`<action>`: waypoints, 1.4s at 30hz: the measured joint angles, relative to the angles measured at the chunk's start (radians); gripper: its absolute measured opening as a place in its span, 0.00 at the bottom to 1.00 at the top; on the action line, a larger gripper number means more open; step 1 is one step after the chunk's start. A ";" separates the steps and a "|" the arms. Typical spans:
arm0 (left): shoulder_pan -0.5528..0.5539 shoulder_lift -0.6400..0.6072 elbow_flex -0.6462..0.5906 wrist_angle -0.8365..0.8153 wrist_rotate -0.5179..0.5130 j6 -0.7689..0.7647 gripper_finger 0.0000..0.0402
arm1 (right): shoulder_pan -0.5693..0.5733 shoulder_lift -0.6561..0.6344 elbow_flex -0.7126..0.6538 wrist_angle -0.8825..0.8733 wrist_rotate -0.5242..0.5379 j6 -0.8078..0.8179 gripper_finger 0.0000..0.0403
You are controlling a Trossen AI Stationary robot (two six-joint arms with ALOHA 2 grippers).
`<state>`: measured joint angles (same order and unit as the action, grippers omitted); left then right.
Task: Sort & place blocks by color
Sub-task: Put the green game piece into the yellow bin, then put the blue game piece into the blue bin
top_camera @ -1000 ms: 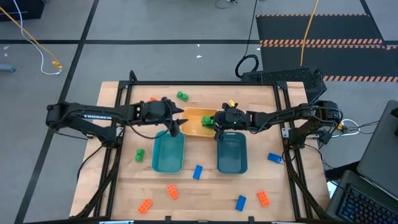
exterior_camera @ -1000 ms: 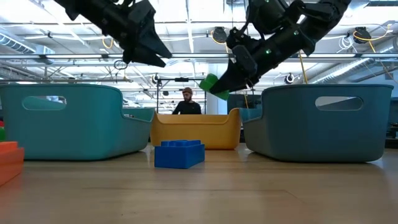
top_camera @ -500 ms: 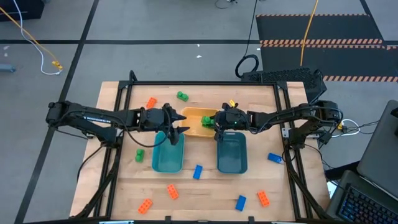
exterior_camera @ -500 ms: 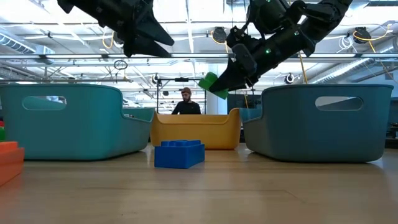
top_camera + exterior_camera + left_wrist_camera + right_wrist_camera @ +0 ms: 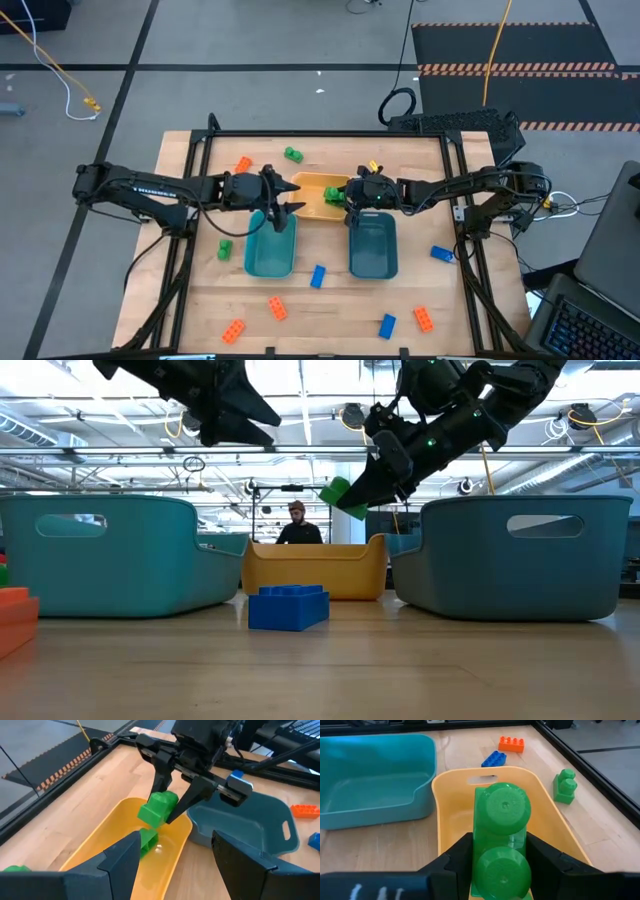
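While the right gripper (image 5: pixel 172 795) holds a green block (image 5: pixel 157 809) pinched between its two fingers above the yellow bin (image 5: pixel 312 207), the main risk is a poor release. The block hangs tilted over the bin's right end, close to the rim beside the right teal bin (image 5: pixel 373 246). If the fingers part with the block this near the edge, it could clip the rim and bounce into that teal bin or onto the table (image 5: pixel 190 180). Another green block (image 5: pixel 146 840) already lies in the yellow bin just below, so the falling one may strike it and hop.

A second hazard is crowding. The left gripper (image 5: pixel 291 207) hovers with its fingers spread and nothing between them, over the far end of the left teal bin (image 5: pixel 270 248) and just beside the yellow bin. Both arms meet near the table's middle, so a sideways move by either could knock the other.

Loose blocks lie scattered: orange (image 5: pixel 242 165) and green (image 5: pixel 293 154) at the far side, green (image 5: pixel 224 248) at left, blue (image 5: pixel 318 276) between the teal bins, and orange (image 5: pixel 276 309) and blue (image 5: pixel 387 324) ones nearer.
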<state>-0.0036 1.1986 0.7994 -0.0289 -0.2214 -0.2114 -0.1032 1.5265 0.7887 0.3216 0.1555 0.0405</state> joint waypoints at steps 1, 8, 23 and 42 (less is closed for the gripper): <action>0.000 -0.002 0.000 0.011 0.000 0.002 0.61 | 0.000 0.000 0.000 0.000 0.000 0.000 0.33; 0.000 -0.003 0.001 0.011 0.000 0.000 0.61 | 0.000 0.000 0.000 0.000 0.000 0.000 0.36; -0.004 -0.002 0.000 0.003 0.001 -0.007 0.61 | 0.000 0.000 0.000 0.011 0.001 0.003 0.66; -0.011 -0.002 0.000 -0.004 0.003 -0.001 0.61 | 0.000 -0.363 0.001 -0.371 0.118 0.032 0.62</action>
<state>-0.0143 1.1961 0.7998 -0.0327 -0.2188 -0.2123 -0.1028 1.1632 0.7898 -0.0493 0.2738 0.0728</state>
